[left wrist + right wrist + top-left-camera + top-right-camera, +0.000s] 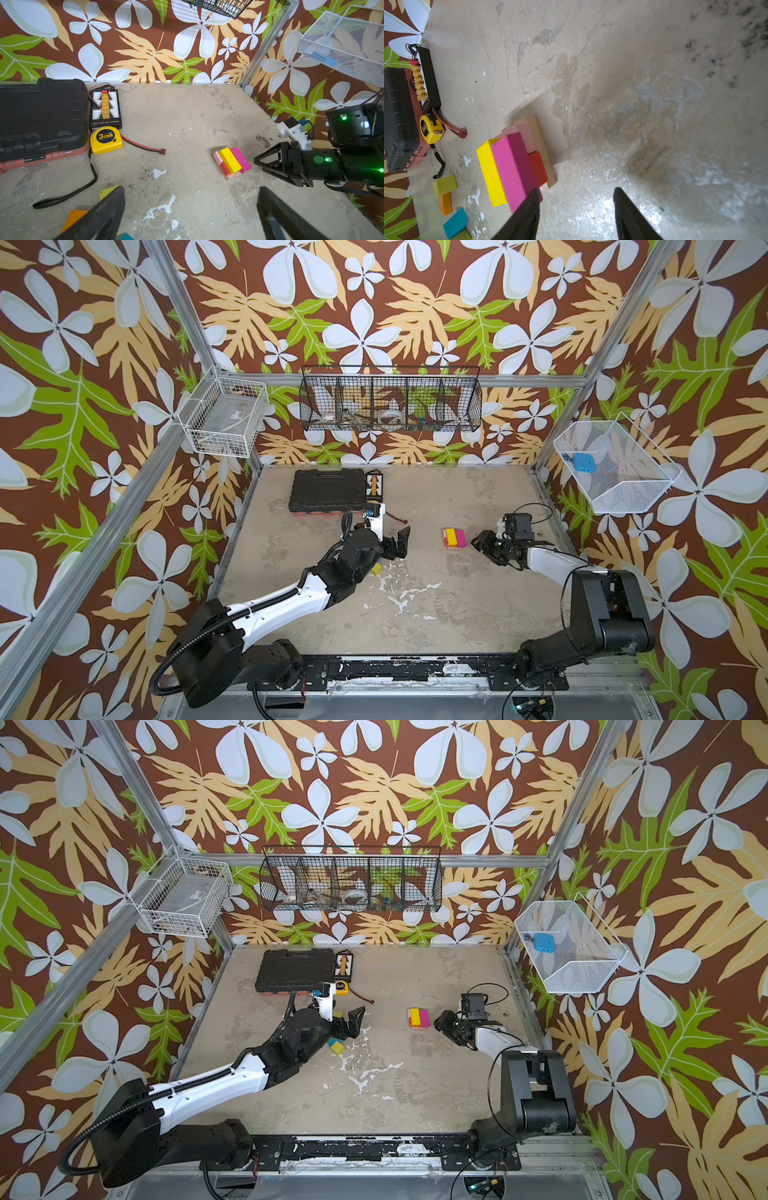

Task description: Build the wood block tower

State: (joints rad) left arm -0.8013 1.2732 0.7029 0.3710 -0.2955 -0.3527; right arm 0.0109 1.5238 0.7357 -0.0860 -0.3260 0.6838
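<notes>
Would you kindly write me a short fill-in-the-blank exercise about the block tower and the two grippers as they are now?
1. On top of the tower, the magenta brick lies beside a ____ brick.
2. The left gripper stands wide ____, with no block between its jaws.
3. The loose teal block lies on the table close to the ____ gripper.
4. The right gripper sits beside the tower and holds ____.

Missing words: yellow; open; left; nothing.
</notes>
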